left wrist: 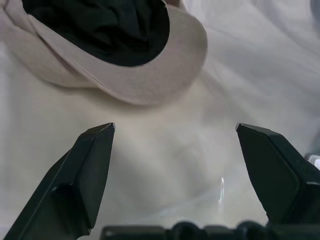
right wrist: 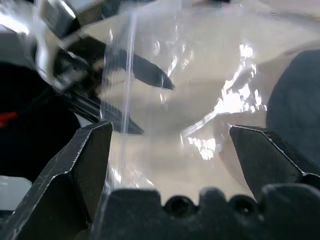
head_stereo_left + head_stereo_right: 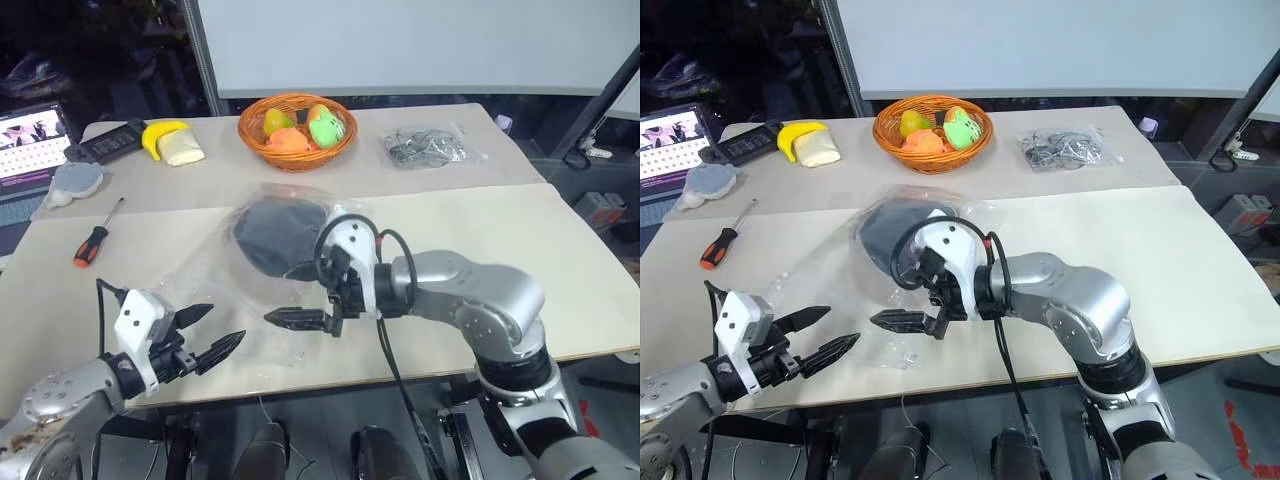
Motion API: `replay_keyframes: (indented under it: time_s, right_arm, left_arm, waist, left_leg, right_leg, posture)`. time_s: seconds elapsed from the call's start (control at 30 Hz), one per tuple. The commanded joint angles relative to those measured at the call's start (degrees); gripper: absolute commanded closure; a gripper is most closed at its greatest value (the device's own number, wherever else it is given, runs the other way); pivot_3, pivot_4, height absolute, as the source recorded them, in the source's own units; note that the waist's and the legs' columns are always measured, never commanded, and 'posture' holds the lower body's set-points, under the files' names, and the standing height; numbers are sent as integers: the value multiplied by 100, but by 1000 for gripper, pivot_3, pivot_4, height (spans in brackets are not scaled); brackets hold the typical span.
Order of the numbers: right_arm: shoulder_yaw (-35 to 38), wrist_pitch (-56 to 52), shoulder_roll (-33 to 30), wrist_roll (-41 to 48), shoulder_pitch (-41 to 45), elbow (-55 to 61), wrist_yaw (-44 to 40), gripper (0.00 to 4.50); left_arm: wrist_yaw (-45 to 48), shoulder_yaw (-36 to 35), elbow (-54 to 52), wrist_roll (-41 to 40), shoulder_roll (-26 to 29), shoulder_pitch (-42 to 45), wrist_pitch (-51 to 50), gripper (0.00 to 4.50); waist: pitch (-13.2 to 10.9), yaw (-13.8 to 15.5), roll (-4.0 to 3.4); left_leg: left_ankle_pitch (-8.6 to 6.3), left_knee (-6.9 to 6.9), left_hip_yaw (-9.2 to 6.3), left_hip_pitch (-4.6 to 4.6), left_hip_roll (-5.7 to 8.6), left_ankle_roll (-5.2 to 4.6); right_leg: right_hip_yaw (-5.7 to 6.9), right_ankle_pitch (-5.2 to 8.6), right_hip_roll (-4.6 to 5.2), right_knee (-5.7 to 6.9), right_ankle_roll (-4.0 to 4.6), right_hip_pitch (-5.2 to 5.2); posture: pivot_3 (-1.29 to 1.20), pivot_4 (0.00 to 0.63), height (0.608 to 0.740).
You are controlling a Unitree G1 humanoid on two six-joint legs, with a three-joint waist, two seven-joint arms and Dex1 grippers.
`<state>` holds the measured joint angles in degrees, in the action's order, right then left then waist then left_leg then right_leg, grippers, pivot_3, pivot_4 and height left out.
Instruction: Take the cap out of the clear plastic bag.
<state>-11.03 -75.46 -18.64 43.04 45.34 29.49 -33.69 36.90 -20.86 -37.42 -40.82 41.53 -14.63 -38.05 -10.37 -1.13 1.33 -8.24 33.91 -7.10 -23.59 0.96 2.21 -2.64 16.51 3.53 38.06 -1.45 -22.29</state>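
In the left eye view, the cap (image 3: 275, 236) is inside the clear plastic bag (image 3: 215, 280), in the middle of the table (image 3: 590, 270), so the main job is not done yet and no part of the cap looks pulled out. The bag lies flat and crinkly, and the cap sits as a dark oval at about 12 o'clock from the right gripper (image 3: 300, 295). That gripper points across toward 9 o'clock with its jaws wide apart, just over the bag's near part, and it holds nothing. The left gripper (image 3: 218, 335) is at about 8 o'clock from the cap, near the bag's edge, jaws also wide and holding nothing. In the right eye view the scene looks the same. In the left wrist view, the cap's tan brim and black inside lie ahead of the two spread fingers (image 1: 87, 172), under the plastic, with nothing between them. In the right wrist view, shiny plastic lies right in front of the spread fingers (image 2: 80, 170), and it is hard to tell if they touch it. What is left: hold the bag, reach in, and pull the cap out.
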Motion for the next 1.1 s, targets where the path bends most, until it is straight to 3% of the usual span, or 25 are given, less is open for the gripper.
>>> replay_keyframes:
  time_s: [0.03, 0.17, 0.37, 0.47, 0.67, 0.73, 0.8, 0.9, 1.03, 1.1]
  right_arm:
    - [-150, -188, -180, 41, 385, 173, 31, 48]
    - [-829, 222, -275, -610, 620, 112, 363, 48]
    - [-2176, 2474, -921, -2716, 243, -1356, 532, 48]
    - [-1991, 3343, -1069, -3104, 161, -2045, 303, 48]
    - [-1500, 3883, -1492, -3366, 54, -2348, -205, 48]
    - [-1455, 3991, -1445, -3496, 2, -2505, -200, 48]
    - [-1474, 4164, -1279, -3677, 15, -2777, -160, 48]
    - [-1557, 4542, -942, -3987, 115, -3366, -136, 48]
    - [-1576, 5121, -721, -4366, 194, -4047, -257, 48]
    - [-1231, 5290, -1049, -4113, 361, -4036, -900, 48]
  left_arm:
    - [210, 144, 166, 50, 198, 278, 11, 336]
    - [261, 364, 416, 159, 221, 561, 53, 336]
    - [219, 523, 506, 271, 113, 768, 153, 336]
    - [139, 481, 458, 303, 15, 737, 204, 336]
    - [303, -96, -254, 48, 157, -13, 76, 336]
    - [332, -876, -669, -769, 329, -289, -334, 336]
    - [153, -1757, -939, -2179, 667, -410, -696, 336]
    - [-405, -2519, -894, -3947, 1255, -267, -851, 336]
    - [-892, -2898, -697, -4969, 1721, -172, -879, 336]
    - [-984, -3097, -685, -5370, 1966, -165, -941, 336]
  waist:
    - [0, -3, 0]
    - [-1, -34, -1]
    - [2, -109, 4]
    - [0, -119, 5]
    - [-1, -154, 7]
    - [-5, -152, 13]
    - [-6, -147, 15]
    - [-9, -143, 12]
    - [-10, -143, 10]
    - [-23, -133, 12]
  left_leg:
    - [0, 0, 0, 0, 1, 0]
    - [0, -6, 0, -2, 0, 0]
    - [0, -1, 1, -8, 0, 0]
    - [0, 0, 1, -13, 2, 0]
    - [-1, -2, 1, -18, 2, 1]
    - [-2, -3, 1, -17, -1, 2]
    - [-2, -1, 0, -16, -7, 2]
    - [-2, 3, 2, -6, -16, 3]
    - [-2, 1, 5, 0, -12, 3]
    - [-2, -1, 6, -4, -7, 3]
  right_leg:
    - [0, 0, 0, 0, 0, 0]
    - [0, 1, -1, -2, 1, -7]
    - [0, -1, -1, 0, -4, -8]
    - [-2, -2, 0, -1, -4, -11]
    - [-9, -3, -1, 0, -3, -16]
    - [-10, -3, -2, 0, -3, -17]
    - [-8, -2, -6, 1, -2, -19]
    - [-3, 1, -7, 0, -6, -12]
    - [-5, -1, -7, -2, -3, -6]
    - [-9, -6, -6, -2, 6, -8]
  posture:
    - [0, 150, 740]
    - [0, 150, 740]
    - [0, 150, 740]
    - [0, 150, 740]
    - [0, 150, 740]
    - [0, 150, 740]
    - [0, 150, 740]
    - [0, 150, 740]
    - [0, 150, 740]
    - [0, 150, 740]
